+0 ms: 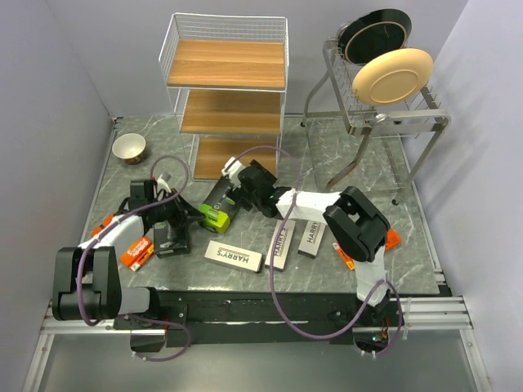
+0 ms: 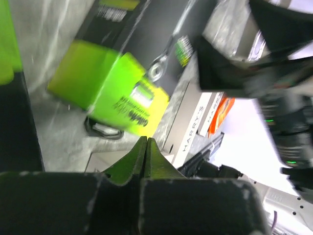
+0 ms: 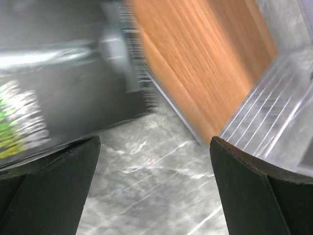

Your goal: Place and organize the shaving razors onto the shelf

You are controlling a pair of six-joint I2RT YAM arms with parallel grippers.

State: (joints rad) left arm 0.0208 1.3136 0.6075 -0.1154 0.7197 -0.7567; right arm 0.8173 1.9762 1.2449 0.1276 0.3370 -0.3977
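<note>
White wire-frame shelf with three wooden tiers (image 1: pixel 227 90). Black razor box with lime-green end (image 1: pixel 219 208): on bench (image 1: pixel 188 271), just before shelf's bottom tier. Grey metal dish rack (image 1: pixel 392 118), right of shelf: black plate (image 1: pixel 376 33), cream plate (image 1: pixel 392 75). Left end effector (image 2: pixel 146 152) pressed together; right end effector (image 3: pixel 154 196) spread.

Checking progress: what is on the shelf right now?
On the shelf, the top tier is bare. The middle and bottom tiers' visible fronts are bare too; their backs are hidden under the tiers above.
</note>
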